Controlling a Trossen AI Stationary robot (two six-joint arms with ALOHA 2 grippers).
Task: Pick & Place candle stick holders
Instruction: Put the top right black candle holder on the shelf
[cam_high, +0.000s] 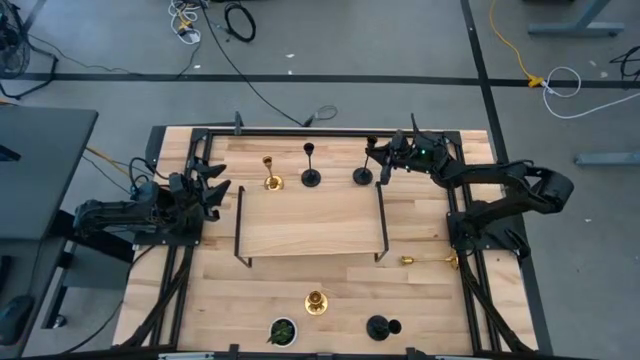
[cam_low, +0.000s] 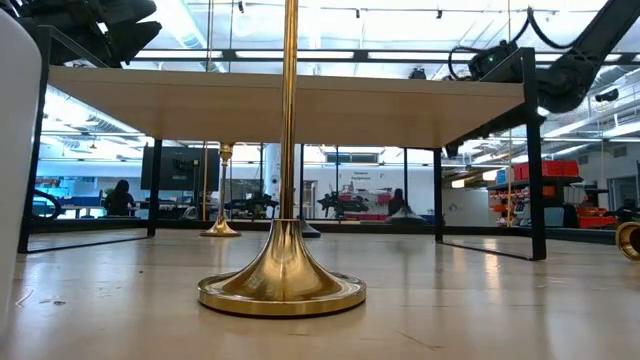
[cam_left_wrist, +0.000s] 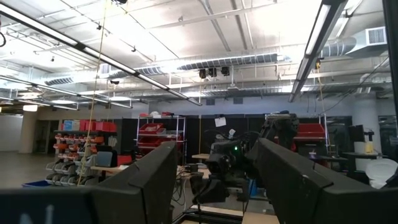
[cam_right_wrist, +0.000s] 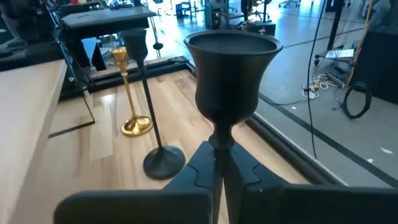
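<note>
Three candle stick holders stand upright in a row at the far side: a gold one (cam_high: 270, 176), a black one (cam_high: 311, 171) and a second black one (cam_high: 364, 172). My right gripper (cam_high: 382, 160) is shut on that second black holder (cam_right_wrist: 233, 68). Near the front edge a gold holder (cam_high: 316, 301) stands on its base, a black one (cam_high: 380, 326) stands on its base, and another gold one (cam_high: 430, 260) lies on its side at the right. My left gripper (cam_high: 215, 190) is open and empty at the table's left (cam_left_wrist: 214, 152). My right gripper pinches the black holder's thin stem (cam_right_wrist: 217, 146) just under its top cup, between its two fingers. The fingers come from the table's right side, slanting a little down, and lie across the stem. The holder is upright. Its base is in view, but I cannot tell whether it stands on the table.
A low wooden shelf on a black frame (cam_high: 310, 215) stands over the middle of the table (cam_low: 290, 110). A small white pot with a green plant (cam_high: 282, 330) lies at the front. A black rail frame (cam_high: 300, 131) runs along the table's far edge.
</note>
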